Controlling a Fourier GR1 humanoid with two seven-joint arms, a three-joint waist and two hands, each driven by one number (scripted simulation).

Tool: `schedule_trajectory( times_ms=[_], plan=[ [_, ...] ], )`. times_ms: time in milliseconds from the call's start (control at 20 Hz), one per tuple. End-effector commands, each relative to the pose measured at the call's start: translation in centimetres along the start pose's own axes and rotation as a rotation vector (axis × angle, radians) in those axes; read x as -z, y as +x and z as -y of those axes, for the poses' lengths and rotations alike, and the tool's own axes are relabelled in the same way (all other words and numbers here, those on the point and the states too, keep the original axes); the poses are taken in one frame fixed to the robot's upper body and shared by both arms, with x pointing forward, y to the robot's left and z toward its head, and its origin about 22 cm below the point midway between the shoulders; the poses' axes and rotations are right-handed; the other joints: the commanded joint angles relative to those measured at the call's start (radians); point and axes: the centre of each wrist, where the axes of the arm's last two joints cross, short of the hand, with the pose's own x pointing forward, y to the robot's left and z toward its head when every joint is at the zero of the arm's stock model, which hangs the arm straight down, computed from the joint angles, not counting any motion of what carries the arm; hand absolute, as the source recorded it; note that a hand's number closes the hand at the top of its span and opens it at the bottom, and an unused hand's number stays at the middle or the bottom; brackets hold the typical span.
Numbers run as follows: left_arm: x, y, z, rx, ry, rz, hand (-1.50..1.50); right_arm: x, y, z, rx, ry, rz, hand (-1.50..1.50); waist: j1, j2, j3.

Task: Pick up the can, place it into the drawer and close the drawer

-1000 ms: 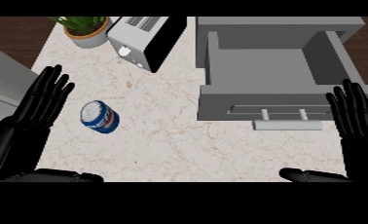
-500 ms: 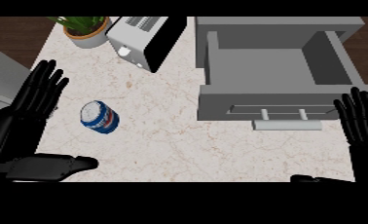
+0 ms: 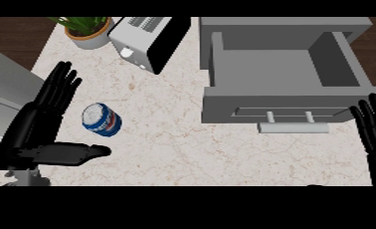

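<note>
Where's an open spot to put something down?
The counter is bare between the can and the drawer, and the drawer's inside is bare too. It's crowded top left, around the plant and toaster.

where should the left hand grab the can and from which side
Take the can round its blue side wall, coming from its left. It seems to stand upright, silver top showing, so the round wall suits fingers and thumb curling round it. The open left hand is beside it on that side, thumb spread out below it, not touching.
</note>
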Motion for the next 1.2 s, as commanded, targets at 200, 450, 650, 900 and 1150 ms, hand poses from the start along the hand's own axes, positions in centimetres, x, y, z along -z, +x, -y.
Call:
schedule_trajectory(
  times_ms=[200, 450, 650, 900, 1150],
  plan=[
    [0.6, -4.2, -0.1, 0.009, 0.022, -0.028, -1.5, -0.1, -0.9, 0.0, -0.014, 0.009, 0.007, -1.5, 0.0, 0.0, 0.0],
    [1.0, -6.7, -1.0, 0.012, 0.036, -0.029, -1.5, -0.7, -0.6, 0.8, -0.01, 0.024, -0.005, -1.5, -0.001, 0.0, 0.0],
    [2.5, -7.9, -2.0, 0.014, 0.056, -0.043, -1.5, 0.4, -1.9, 1.1, -0.01, 0.013, -0.007, -1.5, -0.001, 0.001, 0.0],
    [-0.4, -9.2, -3.5, 0.037, 0.074, -0.049, -1.5, 0.2, -1.5, 1.6, -0.005, 0.009, -0.007, -1.5, 0.002, 0.0, 0.0],
    [-0.2, -12.0, -5.1, 0.038, 0.074, -0.065, -1.5, -1.0, -1.0, 1.4, -0.014, 0.007, 0.016, -1.5, -0.002, 0.0, 0.0]
  ],
)
